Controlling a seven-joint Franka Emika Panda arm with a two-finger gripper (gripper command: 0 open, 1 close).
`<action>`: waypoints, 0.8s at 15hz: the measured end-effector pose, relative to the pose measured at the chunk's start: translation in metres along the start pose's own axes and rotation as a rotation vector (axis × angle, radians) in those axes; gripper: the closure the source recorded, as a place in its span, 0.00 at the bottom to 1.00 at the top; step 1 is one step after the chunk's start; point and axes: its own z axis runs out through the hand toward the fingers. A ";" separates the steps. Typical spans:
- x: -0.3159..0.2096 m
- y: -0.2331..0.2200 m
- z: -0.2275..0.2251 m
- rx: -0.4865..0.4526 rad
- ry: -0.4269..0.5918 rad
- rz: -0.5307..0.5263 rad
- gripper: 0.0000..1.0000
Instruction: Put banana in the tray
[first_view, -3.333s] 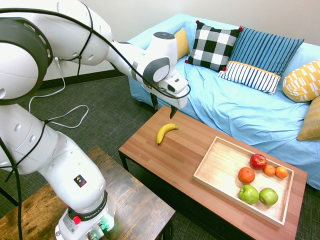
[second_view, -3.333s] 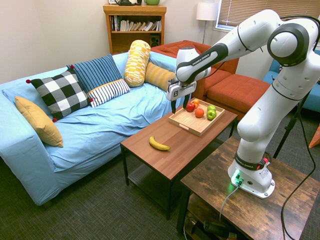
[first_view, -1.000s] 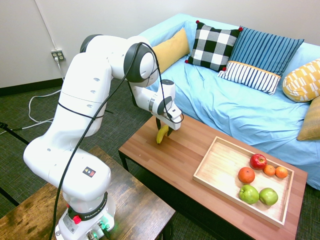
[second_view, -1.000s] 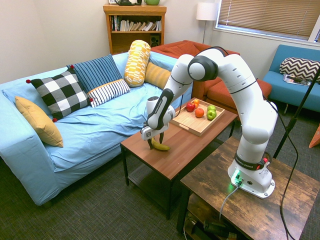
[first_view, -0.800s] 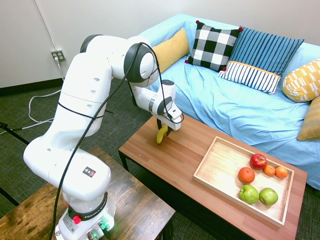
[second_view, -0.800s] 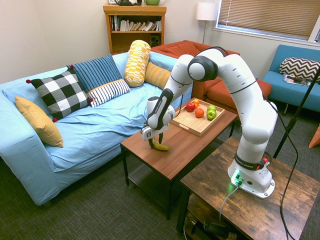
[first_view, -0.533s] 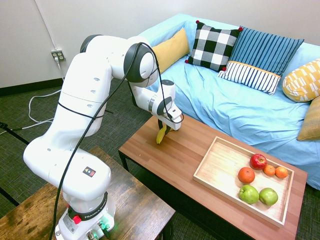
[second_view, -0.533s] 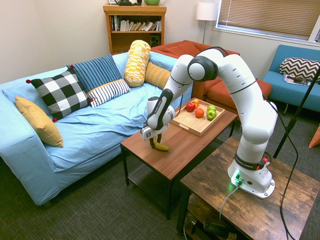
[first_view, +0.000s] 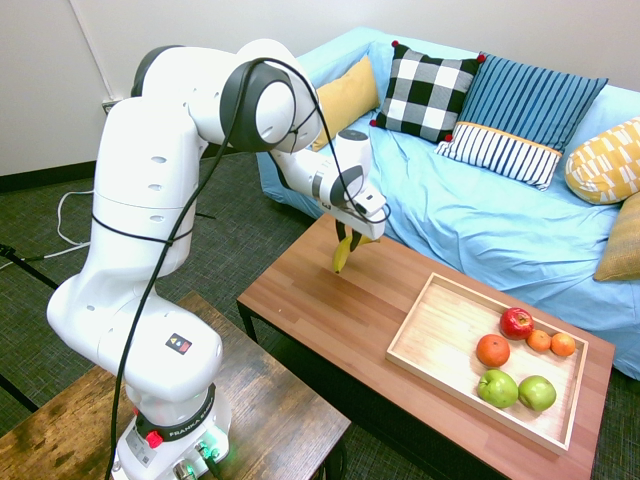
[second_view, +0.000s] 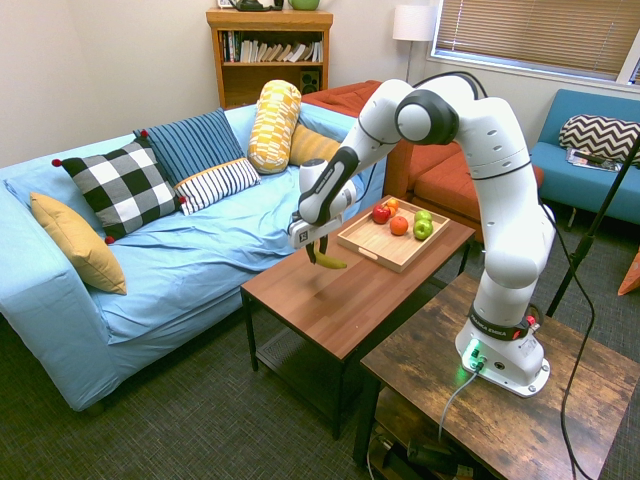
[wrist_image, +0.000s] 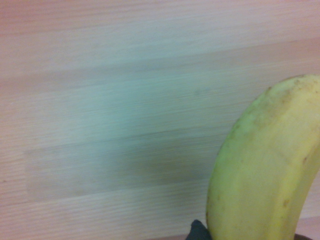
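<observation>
The banana (first_view: 341, 255) is hanging in the end effector (second_view: 316, 250), above the part of the surface (first_view: 330, 310) that lies off one end of the tray (first_view: 430, 371), near the sofa side. It is still to cross to the tray, and that sideways gap is what the coming move is turning on. The fruit is dangling aslant, one end pointing down and toward the robot's base side of the tray's line, the other showing past the fingers on the side nearer the tray. The end effector is closing its fingers on the banana around its middle, touching nothing else that shows. The tray is holding an apple, oranges and green apples toward its far end; its near end, facing the banana, is offering bare wood. The next move is likely calling for a carry over the tray's near wall, high enough that the drooping end is not catching the rim.
</observation>
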 end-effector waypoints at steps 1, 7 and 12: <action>0.018 0.014 -0.014 0.001 0.007 0.010 1.00; 0.121 0.118 -0.036 0.000 0.049 0.070 1.00; 0.195 0.188 -0.014 0.012 0.037 0.110 1.00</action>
